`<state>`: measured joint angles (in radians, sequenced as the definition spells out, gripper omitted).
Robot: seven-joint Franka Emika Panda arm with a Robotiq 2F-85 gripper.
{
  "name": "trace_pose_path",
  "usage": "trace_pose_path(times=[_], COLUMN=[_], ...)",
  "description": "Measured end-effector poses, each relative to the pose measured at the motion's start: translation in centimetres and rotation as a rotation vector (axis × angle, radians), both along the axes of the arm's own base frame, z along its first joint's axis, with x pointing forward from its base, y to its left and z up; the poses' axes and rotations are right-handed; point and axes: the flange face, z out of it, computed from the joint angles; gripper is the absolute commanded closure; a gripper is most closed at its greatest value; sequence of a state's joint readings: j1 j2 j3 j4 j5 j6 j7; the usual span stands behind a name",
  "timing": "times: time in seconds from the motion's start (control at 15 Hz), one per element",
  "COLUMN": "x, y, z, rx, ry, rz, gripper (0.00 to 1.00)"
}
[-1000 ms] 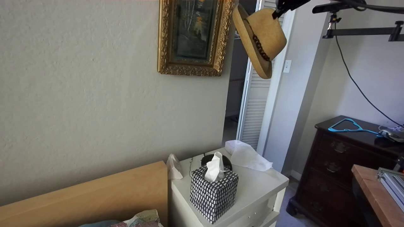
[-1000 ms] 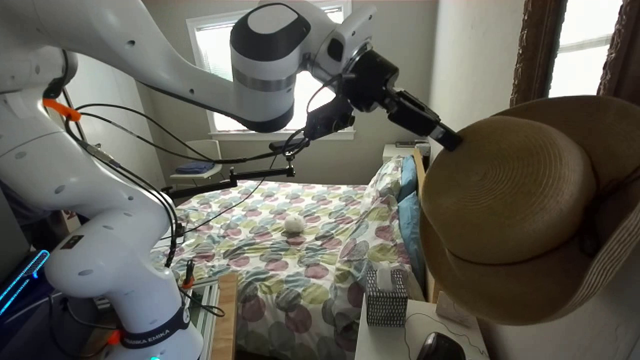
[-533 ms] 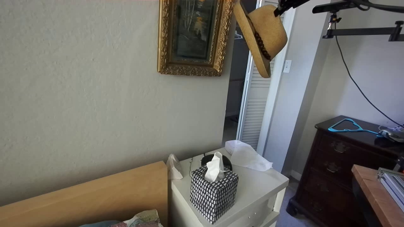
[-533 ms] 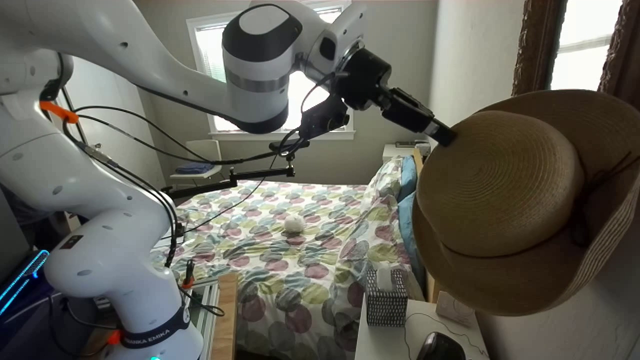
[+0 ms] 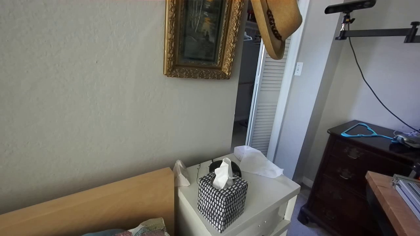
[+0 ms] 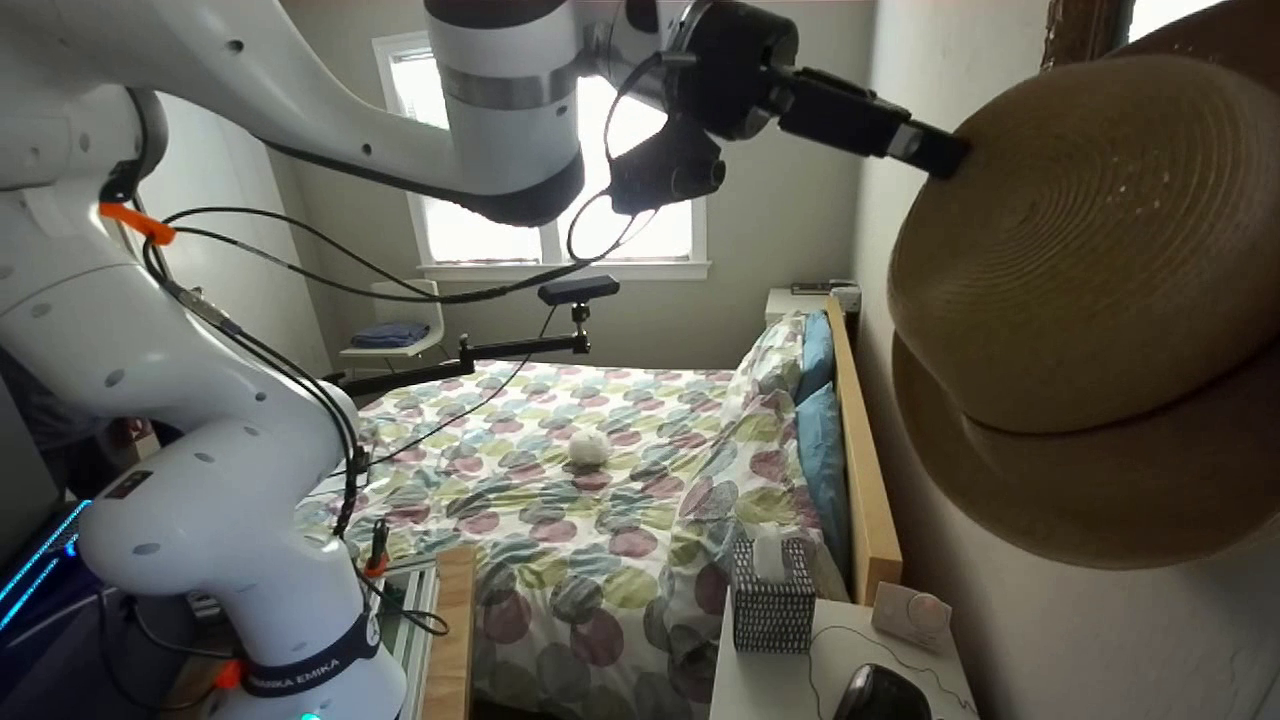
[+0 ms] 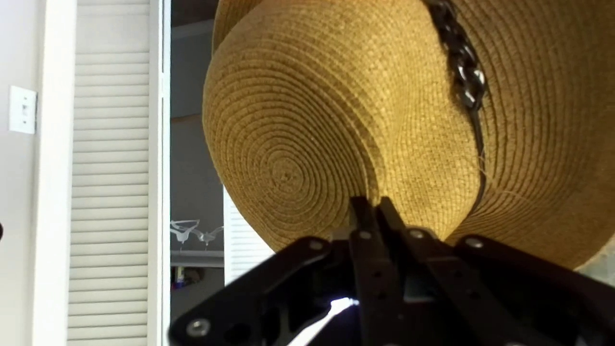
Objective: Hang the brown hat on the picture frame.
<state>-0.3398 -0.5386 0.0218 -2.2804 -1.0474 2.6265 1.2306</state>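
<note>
One brown straw hat is held aloft right of one gilded picture frame in an exterior view, crown pointing rightward, brim running steeply downward. One end effector is clamped on its crown. Below, one checked tissue box stands on one white table.

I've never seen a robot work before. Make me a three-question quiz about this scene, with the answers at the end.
1. True or false: the gripper holds the brown hat by its crown.
2. Choose one: the checked tissue box stands on (a) the bed, (b) the white nightstand, (c) the floor.
3. Short answer: is the hat hanging on the picture frame yet?

Key:
1. True.
2. b.
3. No; in an exterior view the visible part of the hat is apart from the frame.
</note>
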Motion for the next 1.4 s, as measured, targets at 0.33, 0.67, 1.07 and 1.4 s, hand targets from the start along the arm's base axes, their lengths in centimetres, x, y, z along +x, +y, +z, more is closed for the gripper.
trace_pose_path(times=[0.33, 0.67, 1.07, 1.4], x=[1.1, 3.4, 6.2, 6.2], y=[0.6, -0.1, 0.8, 1.9], z=[4.0, 8.0, 12.3, 15.0], rx=[-0.057, -0.095, -0.117, -0.128], ry=[-0.111, -0.202, -0.291, -0.350], rz=[-0.020, -0.063, -0.070, -0.068], gripper=[0.99, 0.99, 0.99, 0.99])
